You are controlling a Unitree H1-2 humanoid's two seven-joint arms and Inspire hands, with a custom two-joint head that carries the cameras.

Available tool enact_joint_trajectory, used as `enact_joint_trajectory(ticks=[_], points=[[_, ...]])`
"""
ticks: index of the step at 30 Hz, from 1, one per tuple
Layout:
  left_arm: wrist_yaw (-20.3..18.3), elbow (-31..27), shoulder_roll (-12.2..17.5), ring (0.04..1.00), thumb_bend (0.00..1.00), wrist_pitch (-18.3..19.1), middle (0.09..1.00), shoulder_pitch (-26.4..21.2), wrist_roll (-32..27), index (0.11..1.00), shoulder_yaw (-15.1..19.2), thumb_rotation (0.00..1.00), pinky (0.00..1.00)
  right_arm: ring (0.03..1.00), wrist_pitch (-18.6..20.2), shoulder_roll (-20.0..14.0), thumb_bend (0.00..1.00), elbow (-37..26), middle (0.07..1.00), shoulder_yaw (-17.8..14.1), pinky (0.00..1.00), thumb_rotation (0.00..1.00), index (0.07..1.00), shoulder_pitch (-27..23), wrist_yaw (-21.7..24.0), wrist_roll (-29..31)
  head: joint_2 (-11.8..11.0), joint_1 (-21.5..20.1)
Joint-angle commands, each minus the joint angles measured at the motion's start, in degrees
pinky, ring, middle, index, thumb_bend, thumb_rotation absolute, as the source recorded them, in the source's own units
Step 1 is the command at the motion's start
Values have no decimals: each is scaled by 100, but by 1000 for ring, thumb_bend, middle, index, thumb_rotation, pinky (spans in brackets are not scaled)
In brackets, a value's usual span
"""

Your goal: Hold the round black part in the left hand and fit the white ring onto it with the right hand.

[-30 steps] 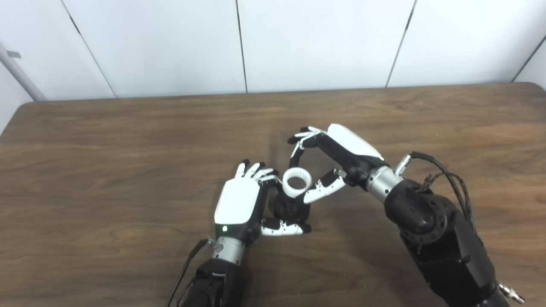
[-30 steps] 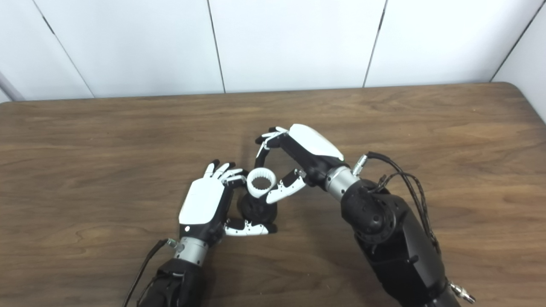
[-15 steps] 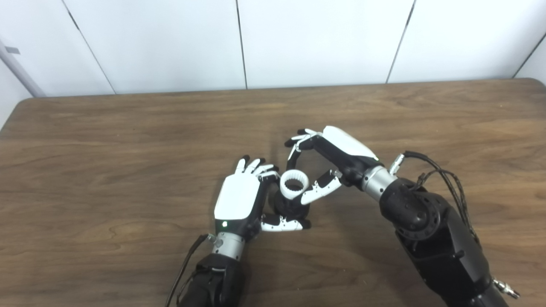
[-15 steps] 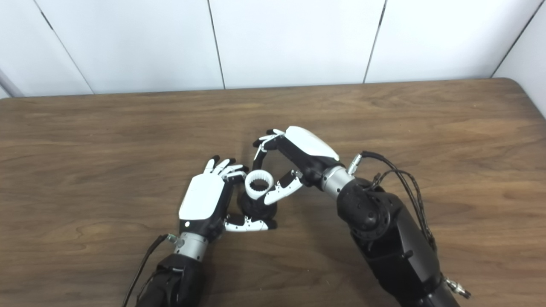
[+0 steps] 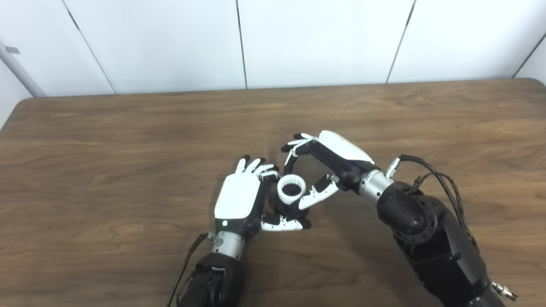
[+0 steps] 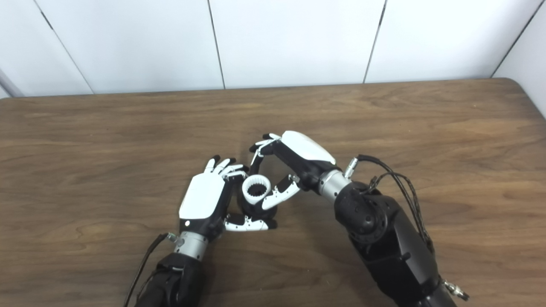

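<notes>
Right hand [image 5: 330,164], at the centre of the frame on a thick black arm entering from the lower right, pinches the white ring [image 5: 291,190] between its thumb, on the ring's right edge, and fingers [image 5: 294,147] curled down over the ring's far side. Left hand [image 5: 243,200], just left of centre, shows its white back to the camera and wraps around the round black part [image 5: 286,209], thumb lying along the near side at the bottom and fingers hooked over the upper left. That black part sits low on the wooden table [image 5: 106,149], mostly hidden under the ring. With a toothed inner face, the ring lies directly over the top of the black part; whether it is fully seated there cannot be told from either of the 2 views.
</notes>
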Motion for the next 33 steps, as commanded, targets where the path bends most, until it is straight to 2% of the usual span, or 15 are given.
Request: enact_joint_trajectory(ticks=[1, 12, 33], points=[[-184, 48, 32, 904, 524, 118, 794, 11, 82, 484, -29, 53, 1000, 969, -173, 10, 523, -74, 839, -13, 975, 135, 484, -125, -120, 8, 5, 7], [-157, 41, 27, 904, 524, 103, 791, 22, 53, 484, -11, 54, 1000, 972, -95, -35, 523, -86, 844, 17, 961, 134, 484, -81, -54, -70, 9, -20], [-193, -4, -17, 908, 525, 131, 795, 24, 47, 484, -23, 55, 1000, 956, -195, -53, 523, 26, 840, -37, 924, 137, 486, -25, -209, -69, -19, -91]])
